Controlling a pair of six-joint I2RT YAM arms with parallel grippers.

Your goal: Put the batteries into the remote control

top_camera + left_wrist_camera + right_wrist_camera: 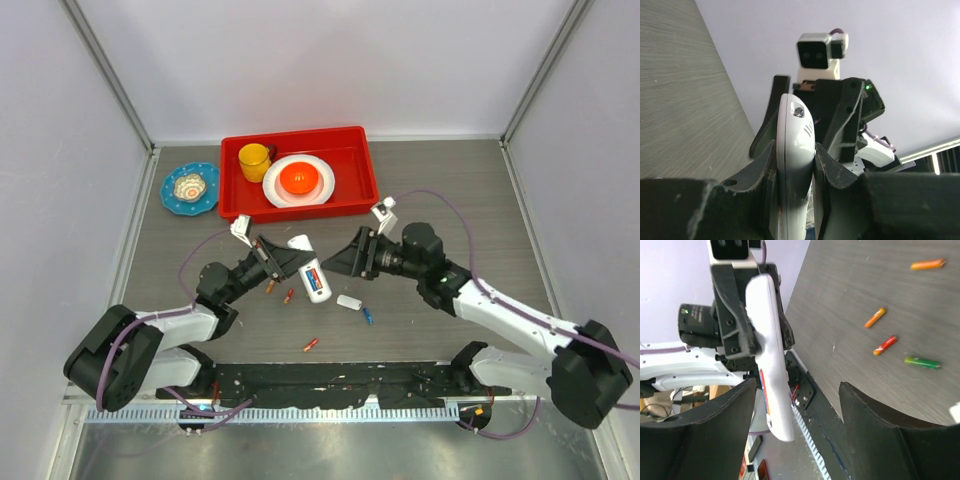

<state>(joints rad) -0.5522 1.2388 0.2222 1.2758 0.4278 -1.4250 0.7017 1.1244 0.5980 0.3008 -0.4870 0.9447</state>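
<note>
Near the front edge of the counter, about the middle, lies one of the batteries (311,345). Four more lie a bit further in. A small white piece (349,301) lies among them, maybe the back cover. The batteries are tiny, light, hard and round, so I think they will roll and slip. Pinch one across its middle, coming straight down on it.

Further in, your left gripper (295,262) is clamped on the remote control (314,275). It seems to hold it up off the counter, with one end sticking out. The remote is smooth, hard plastic and light, so it could slide or twist in the grip. Hold it by its long sides. Your right gripper (342,257) faces it from just beside, jaws wide apart and empty.

By the far edge sits the red tray (230,185).
</note>
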